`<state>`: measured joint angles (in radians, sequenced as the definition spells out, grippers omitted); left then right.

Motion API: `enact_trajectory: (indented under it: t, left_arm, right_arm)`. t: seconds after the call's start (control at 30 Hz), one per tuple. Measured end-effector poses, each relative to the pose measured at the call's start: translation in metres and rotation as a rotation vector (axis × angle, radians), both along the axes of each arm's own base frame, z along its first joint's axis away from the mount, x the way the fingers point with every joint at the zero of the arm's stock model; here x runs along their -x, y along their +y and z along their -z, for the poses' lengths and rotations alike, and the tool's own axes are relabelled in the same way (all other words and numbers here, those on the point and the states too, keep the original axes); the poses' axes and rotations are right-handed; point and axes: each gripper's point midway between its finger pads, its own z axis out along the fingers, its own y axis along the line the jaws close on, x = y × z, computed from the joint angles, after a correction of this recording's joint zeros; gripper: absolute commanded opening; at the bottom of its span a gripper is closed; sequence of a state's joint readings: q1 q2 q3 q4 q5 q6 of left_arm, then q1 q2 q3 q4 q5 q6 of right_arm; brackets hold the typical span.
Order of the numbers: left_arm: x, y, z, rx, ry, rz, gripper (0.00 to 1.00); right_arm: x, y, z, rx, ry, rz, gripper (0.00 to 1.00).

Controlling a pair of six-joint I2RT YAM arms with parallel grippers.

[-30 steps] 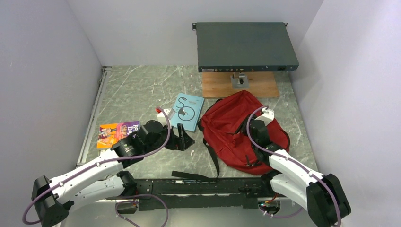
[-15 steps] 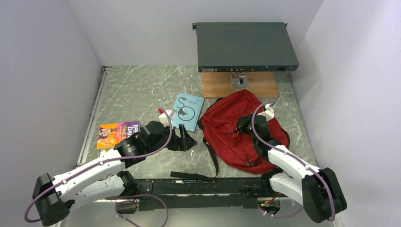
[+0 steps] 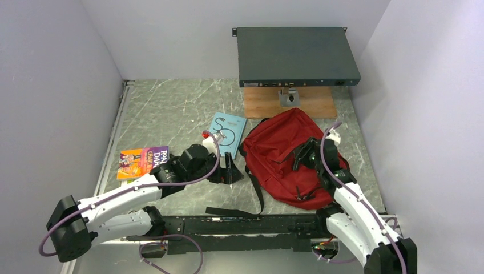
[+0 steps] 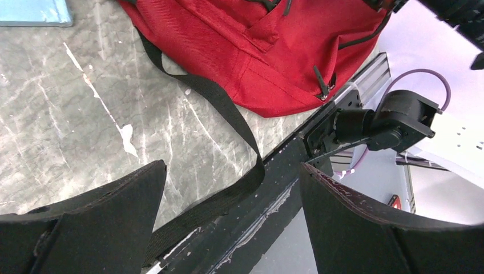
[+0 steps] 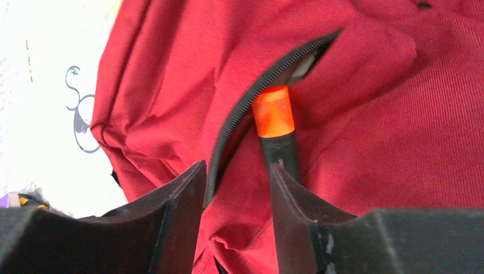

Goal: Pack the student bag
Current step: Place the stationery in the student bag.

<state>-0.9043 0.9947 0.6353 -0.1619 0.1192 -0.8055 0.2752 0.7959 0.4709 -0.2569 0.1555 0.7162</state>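
1. The student bag [image 3: 274, 168] lies flat on the right half of the counter [image 3: 165, 108]. It is just in front of the wooden board [image 3: 265, 104], and its upper-left edge is beside the blue book [image 3: 228, 131].
2. R pincer [image 3: 301, 153] sits over the middle of the bag, aimed left. Its jaws are parted wider than the marker [image 5: 274, 111] and pinch nothing. In the wrist view the marker lies on the red fabric, w/ its orange cap at the lip of the open zipper slit [image 5: 240, 128]. Its black barrel runs back toward one finger, but contact can't be told.
3. L pincer [image 3: 230, 170] hangs low over the counter just left of the bag, not touching it. Its jaws are spread wide and empty. In the wrist view a black strap [image 4: 228, 120] crosses the counter btwn the fingers, w/ the bag's lower corner beyond.
4. Vs. a sec. ago:
   - L arm has reached further right, so its pincer is nearer the bag.
   - R wrist has turned, so its pincer points more to the left across the bag, and its cable loop stands higher.
   - Bag and both books are unmoved.
5. Writing:
   - The colourful book [image 3: 142, 161] at the counter's left shows "ROAL" over "DAH" in big letters; the rest is too small to read.
   - The blue book's cover has a dark swirl figure; its text is too small to read.
   - The dark rack unit [image 3: 297, 54] is at the far end above the board; its labels are too small to read.
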Motion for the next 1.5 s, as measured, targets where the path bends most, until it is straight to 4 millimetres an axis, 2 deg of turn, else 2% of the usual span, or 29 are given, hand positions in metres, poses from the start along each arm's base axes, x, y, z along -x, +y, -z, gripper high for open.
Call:
enact_trajectory:
  t: [0.27,0.37,0.63,0.77,0.87,1.03,1.13,1.23,1.33,1.5]
  left_arm:
    - [0.003,-0.006,-0.007,0.02,-0.003,0.026,0.9]
    - [0.004,-0.007,-0.008,0.023,-0.003,0.031,0.9]
    - [0.005,-0.014,-0.006,0.031,0.002,0.053,0.9]
    - [0.006,-0.019,0.0,0.014,0.018,0.069,0.9]
    - [0.006,-0.024,0.0,0.015,0.024,0.083,0.9]
    - [0.001,-0.045,0.002,0.042,0.039,0.124,0.89]
    - [-0.005,-0.06,0.012,0.04,0.06,0.147,0.83]
    - [-0.013,-0.081,0.031,0.025,0.102,0.175,0.68]
    - [-0.021,-0.106,0.049,0.041,0.14,0.21,0.58]
    - [-0.025,-0.138,0.084,0.077,0.216,0.248,0.52]
  right_arm:
    - [0.023,-0.018,0.052,-0.078,0.136,0.027,0.45]
    - [0.028,-0.02,0.067,-0.074,0.185,0.015,0.44]
    - [0.022,-0.009,0.074,-0.092,0.162,-0.056,0.28]
    - [0.017,-0.008,0.076,-0.103,0.16,-0.055,0.26]
    - [0.014,-0.006,0.075,-0.114,0.152,-0.058,0.2]
    - [0.007,-0.002,0.072,-0.144,0.126,-0.068,0.18]
    - [0.002,-0.003,0.072,-0.162,0.111,-0.064,0.02]
    - [-0.001,-0.006,0.071,-0.179,0.101,-0.059,0.0]
    - [-0.006,-0.01,0.067,-0.199,0.072,-0.052,0.0]
    - [-0.017,-0.02,0.052,-0.252,-0.005,-0.023,0.0]
